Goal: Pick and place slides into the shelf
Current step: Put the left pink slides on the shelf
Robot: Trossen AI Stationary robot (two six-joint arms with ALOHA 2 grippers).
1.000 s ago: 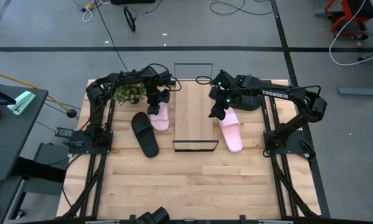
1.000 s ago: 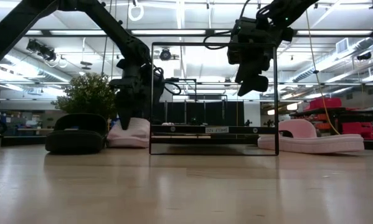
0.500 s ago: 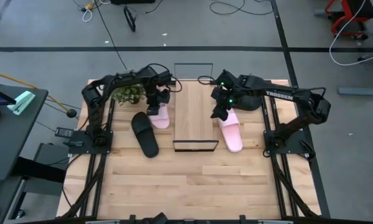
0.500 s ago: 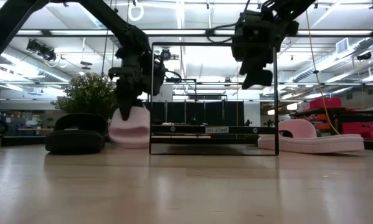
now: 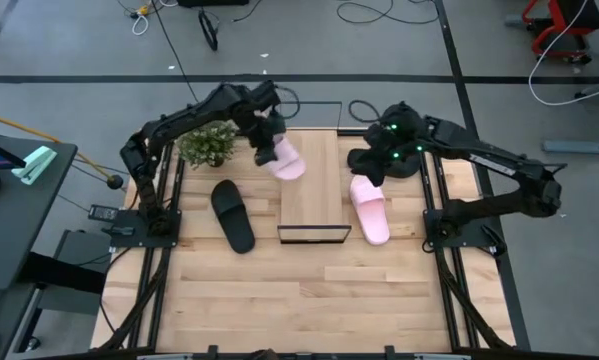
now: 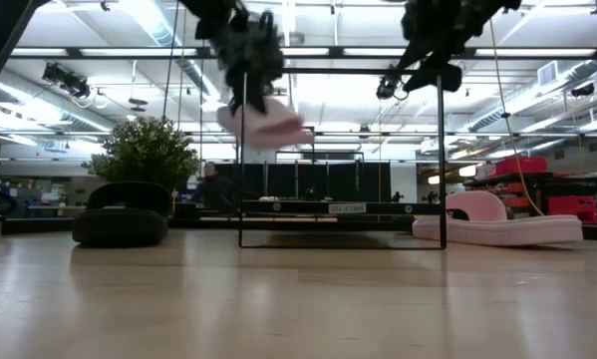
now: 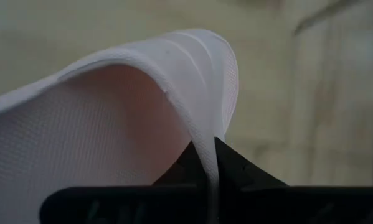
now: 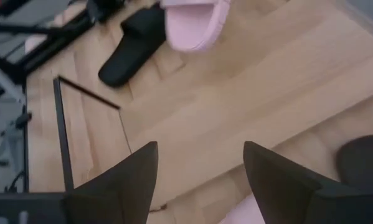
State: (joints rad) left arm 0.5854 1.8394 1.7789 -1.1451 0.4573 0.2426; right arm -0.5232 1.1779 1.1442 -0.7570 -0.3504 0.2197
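Observation:
My left gripper (image 5: 267,150) is shut on a pale pink slide (image 5: 287,162), held in the air above the shelf's left edge (image 6: 268,125). The shelf (image 5: 314,185), a light plank in a black wire frame (image 6: 343,207), stands mid-table. My right gripper (image 8: 202,174) hovers open over the shelf's right side (image 5: 364,168) with nothing between its fingers. A second pink slide (image 5: 371,215) lies sole down right of the shelf. A black slide (image 5: 233,215) lies sole down left of it. My left gripper pinches the pink slide's strap at its edge (image 7: 205,155), the thin wall running between the two fingers (image 7: 236,171), one under the strap and one outside. The fingers slant downward. The slide hangs tilted below them, clear of table and shelf.
A potted plant (image 5: 207,148) stands at the far left, behind the black slide. A dark rounded thing (image 8: 363,162) lies by the right arm near the second pink slide. The near half of the table (image 5: 309,300) is bare wood.
My left gripper has risen and swung toward the shelf, carrying the pink slide: first its near end tipped up, then it was lifted clear of the table. My right gripper has risen and drawn back a little toward the far right, still open.

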